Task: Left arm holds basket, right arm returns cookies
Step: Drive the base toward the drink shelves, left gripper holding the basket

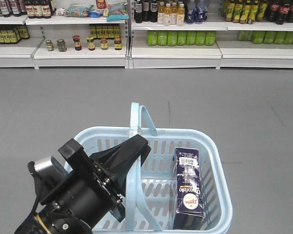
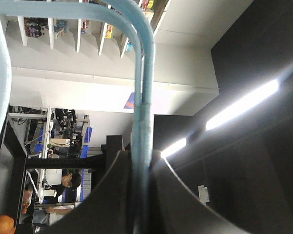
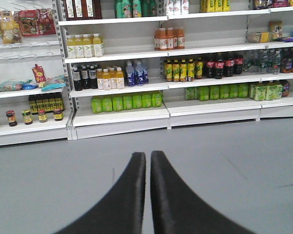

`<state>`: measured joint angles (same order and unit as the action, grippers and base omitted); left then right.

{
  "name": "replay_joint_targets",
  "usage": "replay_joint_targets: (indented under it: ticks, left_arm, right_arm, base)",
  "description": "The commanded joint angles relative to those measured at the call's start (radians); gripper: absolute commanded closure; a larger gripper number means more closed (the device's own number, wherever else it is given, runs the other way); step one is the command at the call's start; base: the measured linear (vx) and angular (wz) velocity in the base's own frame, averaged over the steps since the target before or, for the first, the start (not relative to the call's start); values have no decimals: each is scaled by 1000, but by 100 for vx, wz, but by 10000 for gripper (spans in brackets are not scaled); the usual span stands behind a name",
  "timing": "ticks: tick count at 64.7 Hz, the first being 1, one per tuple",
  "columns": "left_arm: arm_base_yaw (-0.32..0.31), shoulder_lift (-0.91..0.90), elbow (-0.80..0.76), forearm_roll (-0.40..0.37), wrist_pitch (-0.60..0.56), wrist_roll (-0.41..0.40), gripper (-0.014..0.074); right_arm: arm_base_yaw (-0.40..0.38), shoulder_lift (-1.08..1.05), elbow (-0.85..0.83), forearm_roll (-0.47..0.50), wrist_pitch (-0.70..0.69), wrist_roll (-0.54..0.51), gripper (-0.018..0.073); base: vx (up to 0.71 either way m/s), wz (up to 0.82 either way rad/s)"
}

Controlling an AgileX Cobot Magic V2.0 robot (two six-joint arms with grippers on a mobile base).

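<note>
We note the left gripper (image 2: 140,163) clamped on the handle (image 1: 136,117) of the basket (image 1: 176,131); right gripper (image 3: 148,161) closed, empty. Handle swing could slide the cookies (image 1: 188,183) off the right wall.

The left arm (image 1: 73,195) is bulky black, cylindrical, with a grey metal block (image 1: 45,166) and wedge-shaped claw (image 1: 138,146).

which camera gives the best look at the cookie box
The exterior front-facing view: the cookie box sits inside the basket, barcode showing. Left wrist view: only the basket handle in the left gripper. Right wrist view: the shut right gripper and shelves, no box.
</note>
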<state>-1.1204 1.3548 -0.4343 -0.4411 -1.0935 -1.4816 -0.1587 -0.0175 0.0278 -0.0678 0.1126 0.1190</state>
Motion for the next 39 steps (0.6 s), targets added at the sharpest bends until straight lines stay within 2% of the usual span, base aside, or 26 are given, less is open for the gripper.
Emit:
replay_joint_targets:
  ticks: [1, 39]
  left_arm:
    - [-3, -34, -25, 30, -248, -3, 599]
    - [-3, -34, -25, 31, -249, -3, 599]
  right_arm:
    - [-5, -6, 18, -5, -68, -7, 565]
    - [-5, -6, 18, -5, -68, -7, 565]
  base:
    - [55, 3]
    - [54, 2]
